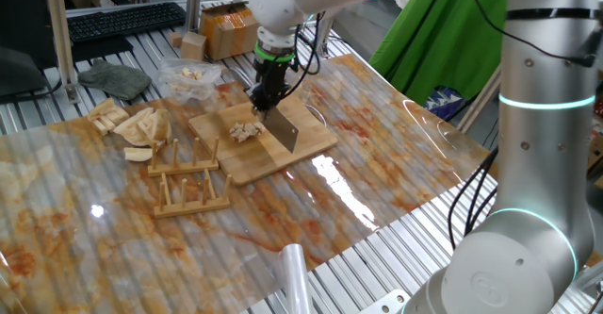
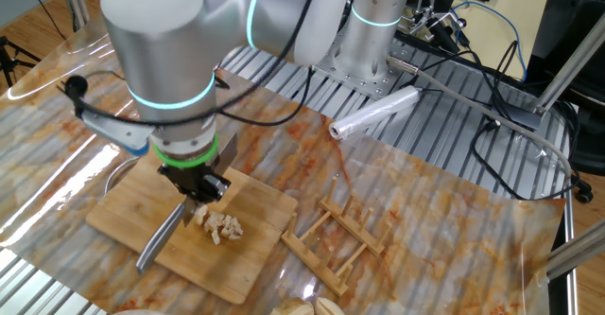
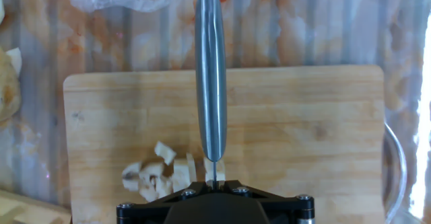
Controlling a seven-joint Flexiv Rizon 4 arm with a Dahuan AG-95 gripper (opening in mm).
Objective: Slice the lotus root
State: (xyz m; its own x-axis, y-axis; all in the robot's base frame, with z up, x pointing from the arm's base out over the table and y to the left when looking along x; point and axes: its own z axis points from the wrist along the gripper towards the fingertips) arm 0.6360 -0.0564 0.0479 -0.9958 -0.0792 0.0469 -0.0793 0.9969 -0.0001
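Observation:
The lotus root (image 1: 247, 130) lies as a cluster of small pale bits on the bamboo board (image 1: 301, 146). My gripper (image 1: 267, 95) is shut on the blade of a steel knife (image 1: 284, 131), next to its handle, and the blade slants down onto the board just right of the bits. The other fixed view shows the gripper (image 2: 203, 190) above the bits (image 2: 219, 225), with the knife (image 2: 161, 239) running toward the board's (image 2: 123, 216) near-left edge. In the hand view the knife's handle points away from the gripper (image 3: 215, 182), and the bits (image 3: 161, 177) sit left of it on the board (image 3: 303, 130).
A wooden rack (image 1: 188, 177) stands in front of the board. A heap of tan wedge slices (image 1: 137, 123) and a clear bag of pale chunks (image 1: 188, 76) lie behind and to the left. A plastic roll (image 1: 294, 276) rests at the near edge, and a cardboard box (image 1: 226, 31) at the back.

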